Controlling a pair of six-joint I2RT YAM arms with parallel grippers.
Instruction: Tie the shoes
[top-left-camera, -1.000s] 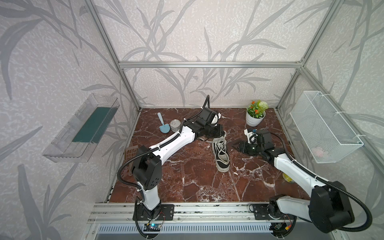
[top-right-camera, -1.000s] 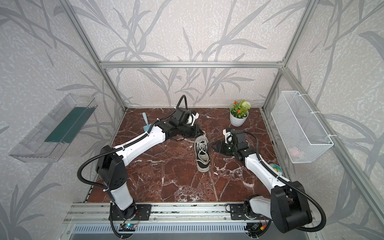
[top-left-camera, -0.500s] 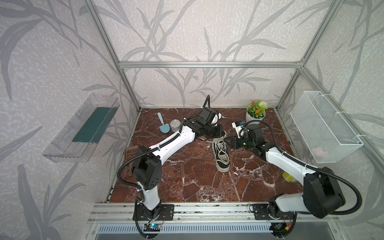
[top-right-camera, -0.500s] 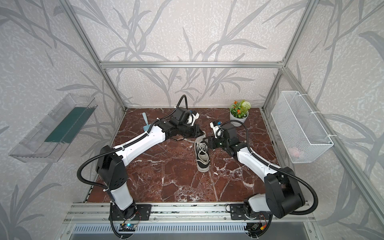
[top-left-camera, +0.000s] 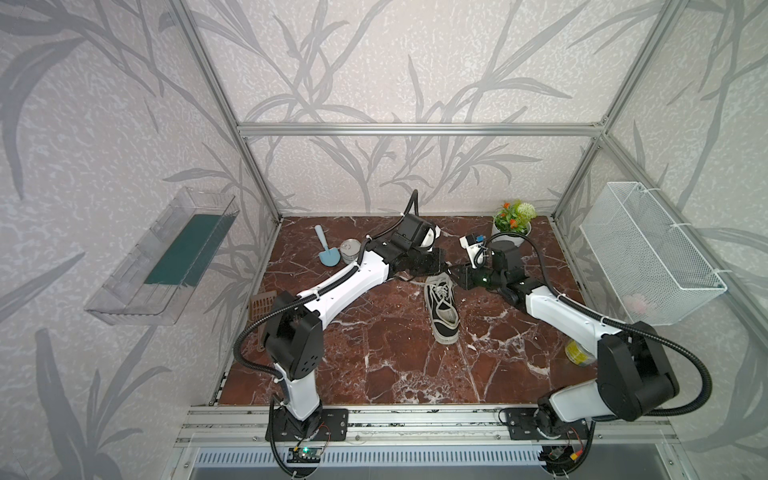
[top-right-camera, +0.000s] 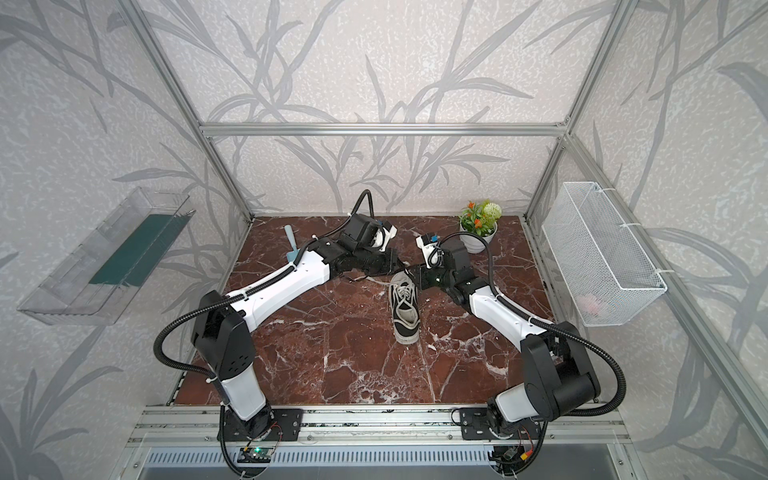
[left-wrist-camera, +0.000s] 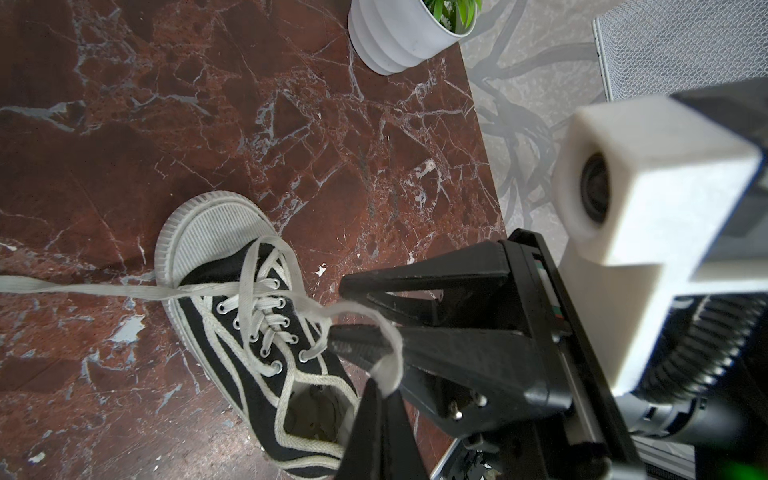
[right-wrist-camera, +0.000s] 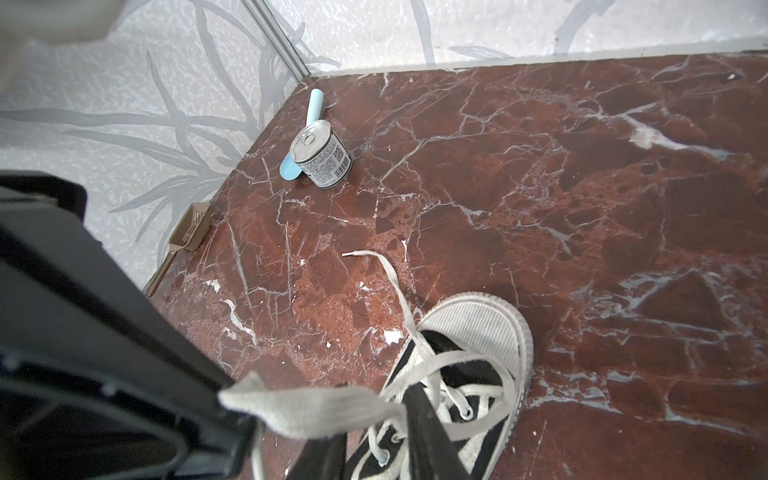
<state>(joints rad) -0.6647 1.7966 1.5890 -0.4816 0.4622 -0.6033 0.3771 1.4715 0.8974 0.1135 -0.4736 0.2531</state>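
Pinching one lace (left-wrist-camera: 357, 309), left pincer (left-wrist-camera: 376, 388) flanks one sneaker (left-wrist-camera: 216, 232).

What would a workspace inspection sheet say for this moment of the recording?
Surface: red marble tabletop, white veins.
Job's things: shoe upright, no bow; lace held, loose end on tabletop.
Clutter: can, blue scoop, plant pot, brown scraper, half-hidden yellow item.
Grippers: left gripper shut on lace; right gripper open at same lace.
Cables: black hoses on both arms, clear of shoe.
Surroundings: wire basket, clear tray on walls.
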